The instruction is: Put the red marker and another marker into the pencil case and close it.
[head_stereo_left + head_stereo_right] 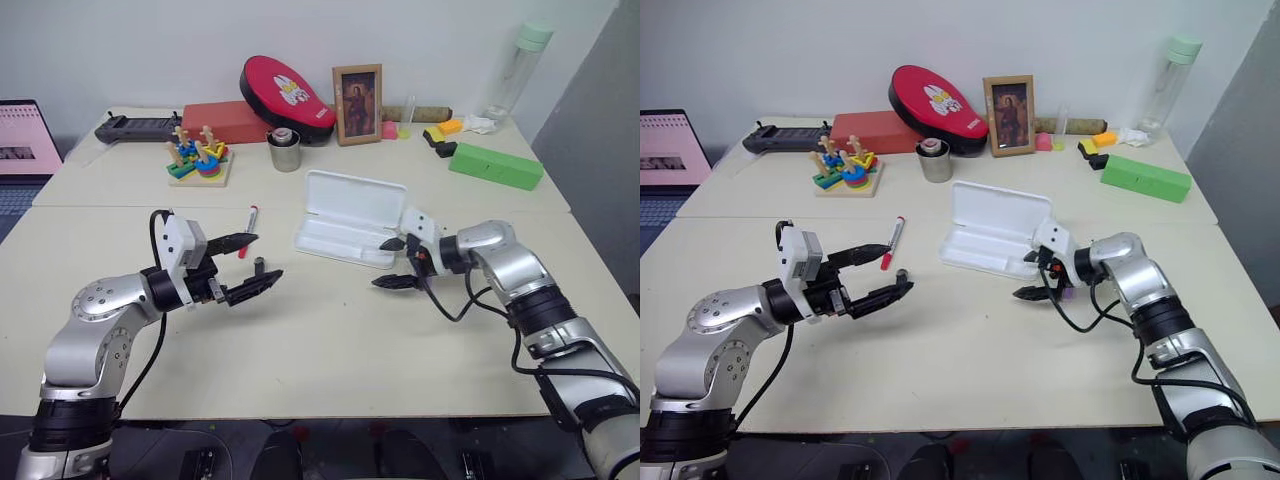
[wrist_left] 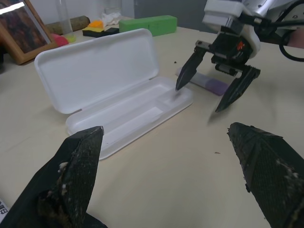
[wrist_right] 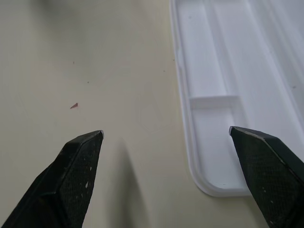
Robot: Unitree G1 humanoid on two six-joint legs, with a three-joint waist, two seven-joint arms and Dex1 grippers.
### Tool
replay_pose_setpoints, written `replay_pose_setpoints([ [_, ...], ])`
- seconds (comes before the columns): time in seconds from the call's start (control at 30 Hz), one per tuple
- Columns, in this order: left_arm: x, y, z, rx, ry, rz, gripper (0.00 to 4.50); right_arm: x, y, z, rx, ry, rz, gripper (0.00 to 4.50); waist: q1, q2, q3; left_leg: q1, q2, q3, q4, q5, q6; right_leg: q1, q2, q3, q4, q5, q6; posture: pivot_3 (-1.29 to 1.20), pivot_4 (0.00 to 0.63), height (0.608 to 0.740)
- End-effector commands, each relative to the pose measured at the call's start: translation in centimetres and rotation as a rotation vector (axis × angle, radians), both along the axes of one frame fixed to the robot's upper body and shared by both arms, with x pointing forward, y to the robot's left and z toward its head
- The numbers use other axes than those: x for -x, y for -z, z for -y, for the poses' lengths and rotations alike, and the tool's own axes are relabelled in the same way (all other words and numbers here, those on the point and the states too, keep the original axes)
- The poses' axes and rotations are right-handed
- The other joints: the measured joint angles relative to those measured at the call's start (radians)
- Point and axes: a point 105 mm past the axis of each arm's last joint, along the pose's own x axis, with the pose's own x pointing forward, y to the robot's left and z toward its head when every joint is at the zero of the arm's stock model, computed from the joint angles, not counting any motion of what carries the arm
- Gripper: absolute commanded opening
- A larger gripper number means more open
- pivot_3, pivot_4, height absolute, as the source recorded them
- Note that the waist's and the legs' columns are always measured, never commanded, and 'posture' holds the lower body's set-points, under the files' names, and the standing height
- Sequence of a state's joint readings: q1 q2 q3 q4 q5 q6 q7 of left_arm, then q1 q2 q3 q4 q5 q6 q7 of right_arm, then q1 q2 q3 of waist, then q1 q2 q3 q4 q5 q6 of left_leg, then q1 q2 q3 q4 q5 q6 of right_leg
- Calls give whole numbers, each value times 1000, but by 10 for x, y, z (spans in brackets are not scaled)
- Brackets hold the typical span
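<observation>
The white pencil case (image 1: 350, 220) lies open mid-table, its lid tipped back and its tray (image 3: 228, 71) empty. A slim red marker (image 1: 247, 218) rests on the table left of the case, just beyond my left gripper (image 1: 265, 257), which is open and holds nothing. The short pale purple marker (image 2: 209, 85) lies on the table by the case's right end. My right gripper (image 2: 198, 99) hovers open at the case's right front corner, fingers pointing down and to the left, empty.
A tiny black cap piece (image 1: 259, 265) sits on the table near the left fingers' tips. A green block (image 1: 495, 165), metal cup (image 1: 284, 150), wooden stacking toy (image 1: 198, 158), picture frame (image 1: 357, 104) and bottle (image 1: 520, 70) stand at the back; a laptop (image 1: 25, 135) is far left.
</observation>
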State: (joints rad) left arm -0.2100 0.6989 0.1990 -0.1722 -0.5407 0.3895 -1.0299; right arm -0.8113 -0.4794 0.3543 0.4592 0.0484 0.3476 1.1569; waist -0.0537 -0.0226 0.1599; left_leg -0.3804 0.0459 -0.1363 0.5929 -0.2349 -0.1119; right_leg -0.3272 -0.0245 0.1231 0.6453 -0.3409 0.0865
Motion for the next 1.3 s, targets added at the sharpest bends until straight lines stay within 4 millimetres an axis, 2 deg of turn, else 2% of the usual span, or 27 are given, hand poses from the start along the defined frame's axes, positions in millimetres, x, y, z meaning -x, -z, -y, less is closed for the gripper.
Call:
replay_pose_setpoints([
  [0.03,2,-10,5,-3,37,28,4486,-7,-6,-2,46,4,38,4488,0,0,0,0,0,0,0,0,0,0,0,0,0,0,0,0,150,740],
  [0.13,2,-10,5,-4,36,28,4486,-12,1,-1,96,34,46,4488,-2,0,0,0,0,0,0,0,0,0,0,0,0,0,0,0,150,740],
  [0.23,2,-11,5,-1,31,31,4500,-19,0,-2,102,76,55,4066,-2,0,0,1,0,0,0,0,0,0,0,0,0,0,0,0,150,740],
  [0.4,2,-11,5,4,28,30,4500,-26,-1,-1,117,104,67,2801,-2,0,0,1,0,0,0,0,0,0,0,0,1,0,0,0,150,740],
  [0.8,2,-12,7,6,28,29,4500,-23,-4,0,123,64,72,12,-3,0,0,1,0,0,0,0,0,0,0,0,1,0,0,0,150,740],
  [1.0,6,-15,6,18,32,23,4500,-19,-15,-3,100,1,121,12,-3,0,0,1,0,0,0,0,0,0,0,0,1,0,0,0,150,740],
  [1.13,19,-14,-2,-8,36,-2,4500,-2,-21,-1,108,-113,138,12,-4,0,0,0,0,0,0,0,0,0,0,0,0,0,0,0,150,740],
  [1.3,36,-11,-13,-64,38,-38,4500,25,-18,3,132,-228,128,12,-3,0,0,0,1,0,-1,0,1,-1,-1,-2,0,0,0,0,150,740],
])
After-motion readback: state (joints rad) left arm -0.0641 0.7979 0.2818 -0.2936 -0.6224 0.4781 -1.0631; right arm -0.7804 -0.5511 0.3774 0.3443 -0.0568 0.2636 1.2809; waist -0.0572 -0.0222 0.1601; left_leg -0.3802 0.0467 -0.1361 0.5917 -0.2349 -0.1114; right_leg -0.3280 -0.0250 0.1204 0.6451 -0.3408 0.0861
